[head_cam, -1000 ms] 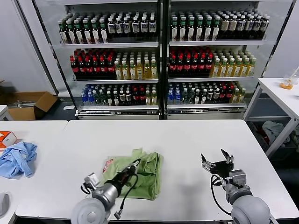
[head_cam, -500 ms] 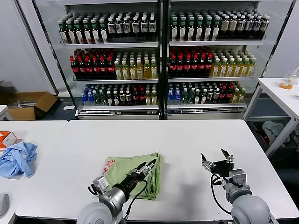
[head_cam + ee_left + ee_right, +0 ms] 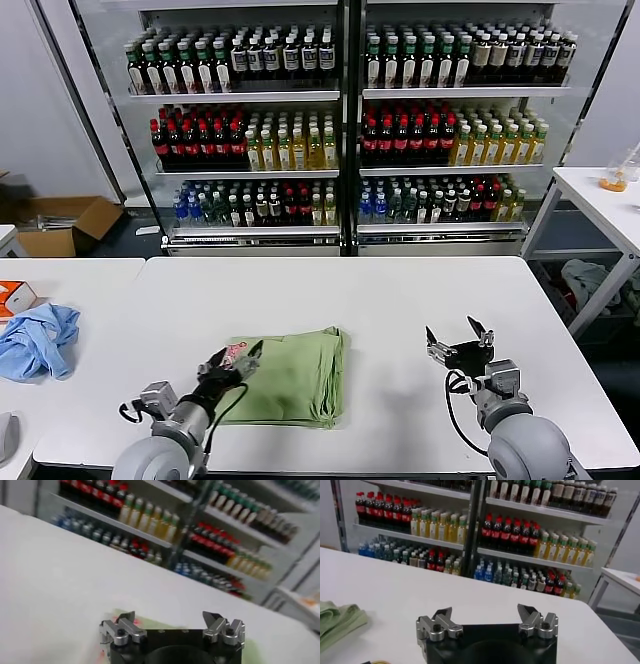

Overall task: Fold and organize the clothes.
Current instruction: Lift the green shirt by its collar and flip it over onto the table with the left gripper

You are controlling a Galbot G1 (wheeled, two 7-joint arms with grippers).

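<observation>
The light green shirt lies folded in a flat rectangle on the white table, its pink-and-white graphic at the left corner. My left gripper is open and empty at the shirt's back left corner, just over the graphic. In the left wrist view the open gripper shows a strip of the green shirt just beyond it. My right gripper is open and empty over bare table to the shirt's right. In the right wrist view the gripper is open, with the shirt's edge off to one side.
A light blue garment lies on the adjoining table at the far left beside an orange box. Drink-bottle shelves stand behind the table. A side table is at the right.
My left gripper has let go of the shirt and drawn back left, from over its middle to its back left corner. The shirt now lies flatter. The right gripper has barely moved.
</observation>
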